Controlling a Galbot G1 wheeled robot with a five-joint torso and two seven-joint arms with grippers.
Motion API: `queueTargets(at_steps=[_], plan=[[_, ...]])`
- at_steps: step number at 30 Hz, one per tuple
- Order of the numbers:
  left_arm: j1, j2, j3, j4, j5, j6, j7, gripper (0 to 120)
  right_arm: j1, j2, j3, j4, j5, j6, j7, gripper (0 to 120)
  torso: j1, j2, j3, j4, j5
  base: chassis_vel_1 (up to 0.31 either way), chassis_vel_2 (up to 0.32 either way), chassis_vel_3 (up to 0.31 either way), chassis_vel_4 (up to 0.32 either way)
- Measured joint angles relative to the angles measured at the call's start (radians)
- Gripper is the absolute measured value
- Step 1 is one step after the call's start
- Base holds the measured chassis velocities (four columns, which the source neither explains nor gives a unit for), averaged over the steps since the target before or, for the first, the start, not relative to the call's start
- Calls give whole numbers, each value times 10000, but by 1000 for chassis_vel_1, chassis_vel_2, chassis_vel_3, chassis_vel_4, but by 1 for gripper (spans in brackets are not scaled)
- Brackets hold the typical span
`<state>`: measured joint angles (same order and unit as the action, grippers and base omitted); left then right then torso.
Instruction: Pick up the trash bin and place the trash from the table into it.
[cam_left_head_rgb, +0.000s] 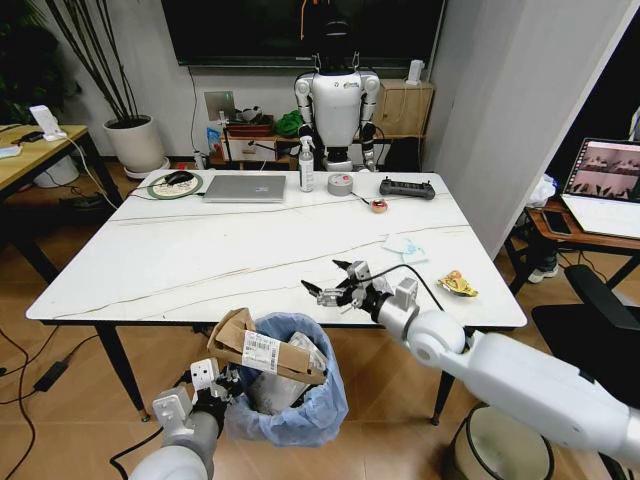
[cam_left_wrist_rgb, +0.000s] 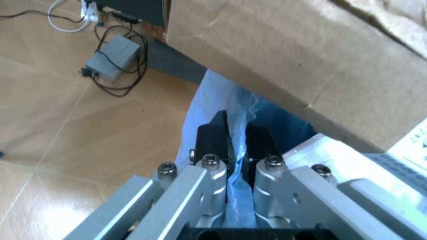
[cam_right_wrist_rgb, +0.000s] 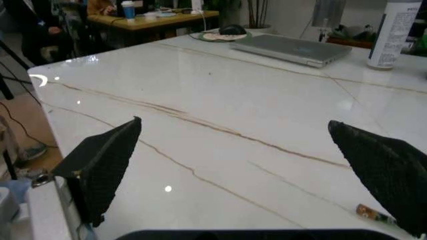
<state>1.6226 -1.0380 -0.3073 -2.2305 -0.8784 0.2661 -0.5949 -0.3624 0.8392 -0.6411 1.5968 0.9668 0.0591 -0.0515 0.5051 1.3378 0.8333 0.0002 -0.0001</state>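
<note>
Below the table's (cam_left_head_rgb: 150, 300) near edge, the left gripper (cam_left_wrist_rgb: 232, 145) is pinching the bin's (cam_left_head_rgb: 305, 405) blue bag, cardboard (cam_left_head_rgb: 262, 350) sticking out; the right gripper (cam_left_head_rgb: 332, 285) is hovering spread, empty, over the tabletop.

- Left arm: low at the near left, forearm raised. Left end effector (cam_left_head_rgb: 222, 383) has its jaws closed, fingers (cam_left_wrist_rgb: 212, 137) pinching a fold of light-blue film.
- Right arm: reaches in from the lower right, elbow bent, wrist level. Right end effector (cam_left_head_rgb: 328, 283) has its jaws spread wide apart, pads (cam_right_wrist_rgb: 103, 162) holding nothing between them.
</note>
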Motion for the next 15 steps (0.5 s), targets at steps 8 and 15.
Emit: queueTargets(at_steps=[8,15], plan=[[85,-5,-63,-70,27,-5,0,0,1000,487,-308,-1788,129,-243,-1056,100,0,0,0,1,-1,0,0,0,0],[65,-10,-68,-73,29,-10,-1,0,1086,714,-107,-3152,178,-207,-2200,100,-1,0,0,-1,1,0,0,0,0]])
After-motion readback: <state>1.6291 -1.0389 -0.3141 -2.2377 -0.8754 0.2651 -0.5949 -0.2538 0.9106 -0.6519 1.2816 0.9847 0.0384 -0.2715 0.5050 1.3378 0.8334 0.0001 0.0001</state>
